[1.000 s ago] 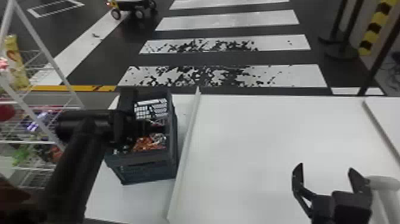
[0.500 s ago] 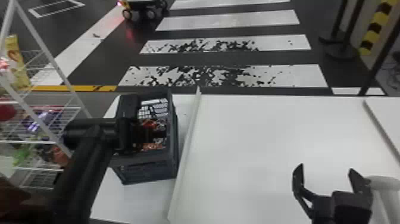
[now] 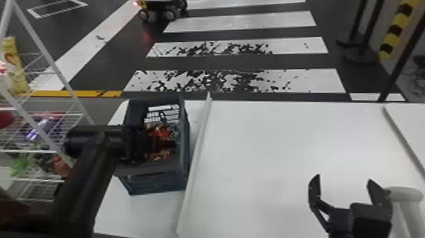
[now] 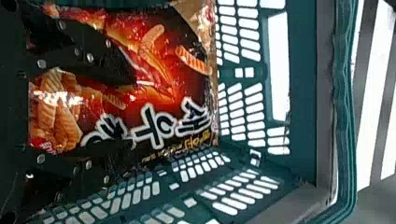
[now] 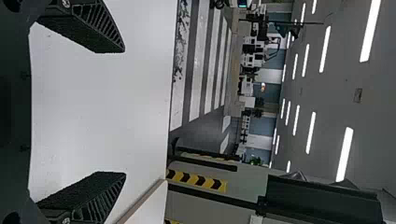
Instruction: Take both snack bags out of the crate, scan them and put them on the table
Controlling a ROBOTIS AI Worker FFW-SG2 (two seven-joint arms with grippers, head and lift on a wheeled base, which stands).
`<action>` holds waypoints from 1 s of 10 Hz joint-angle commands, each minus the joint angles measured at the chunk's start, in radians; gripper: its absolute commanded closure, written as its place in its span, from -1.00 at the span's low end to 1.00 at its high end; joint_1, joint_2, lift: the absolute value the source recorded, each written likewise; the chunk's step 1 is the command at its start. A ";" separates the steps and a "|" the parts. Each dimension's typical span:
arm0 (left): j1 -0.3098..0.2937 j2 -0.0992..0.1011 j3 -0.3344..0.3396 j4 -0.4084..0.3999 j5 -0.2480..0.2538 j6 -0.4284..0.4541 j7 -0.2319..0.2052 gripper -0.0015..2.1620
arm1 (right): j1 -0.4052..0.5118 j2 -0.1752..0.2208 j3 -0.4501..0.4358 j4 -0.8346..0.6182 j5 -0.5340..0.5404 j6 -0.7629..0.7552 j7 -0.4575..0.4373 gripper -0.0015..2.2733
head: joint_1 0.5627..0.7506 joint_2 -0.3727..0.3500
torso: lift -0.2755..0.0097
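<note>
Beyond the white counter (image 3: 284, 152), pale crosswalk stripes (image 3: 316, 80) on dark floor (image 3: 221, 61), with a wheeled vehicle (image 3: 158, 5) rolled a little farther right over the last second — no bearing on the task.

Head view: crate (image 3: 155, 184) toward the left of the counter, snack bag (image 3: 162, 131) inside, left gripper (image 3: 167, 145) down in there too. Has sunk deeper into the crate since a second ago; likely meant as the last bit of approach before a first grasp. Right gripper (image 3: 344, 178) over the other side of the counter, in the same pose as before, jaws wide apart and released. Just beside it, a pale rounded object (image 3: 406, 193), perhaps the scanner; cannot tell for certain.

Left wrist view: still in the crate, the snack bag, printed face toward the camera, near a slotted wall (image 4: 240, 100). Jaws spread on either side of it, not clenched; cannot tell whether touching the film. Calls for closing on enough of the bag next — could slip on the glossy wrapping otherwise. Cannot make out a second bag.

Right wrist view: jaws parted above the counter, holding no bag, with ceiling lights (image 5: 310, 133) and a striped barrier (image 5: 196, 181) beyond. Probably waiting for a later step.
</note>
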State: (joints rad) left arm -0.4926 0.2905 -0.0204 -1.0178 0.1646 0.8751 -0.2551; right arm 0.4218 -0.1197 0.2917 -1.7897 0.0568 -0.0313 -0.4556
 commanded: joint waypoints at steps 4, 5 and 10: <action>0.005 -0.001 0.001 -0.005 -0.073 0.017 -0.033 0.98 | 0.002 0.002 0.001 0.001 0.000 0.003 0.000 -0.96 | 0.41 0.55 | 0.27; 0.009 -0.001 0.005 -0.011 -0.076 0.014 -0.032 0.98 | 0.003 0.002 0.001 0.001 0.000 0.003 0.000 -0.96 | 0.41 0.56 | 0.27; 0.078 -0.002 0.066 -0.212 -0.051 0.029 -0.006 0.98 | 0.006 0.006 0.000 0.001 0.008 0.012 0.000 -0.96 | 0.41 0.59 | 0.27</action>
State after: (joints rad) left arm -0.4209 0.2887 0.0405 -1.2074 0.1063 0.8990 -0.2614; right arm 0.4273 -0.1136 0.2925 -1.7886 0.0637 -0.0203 -0.4556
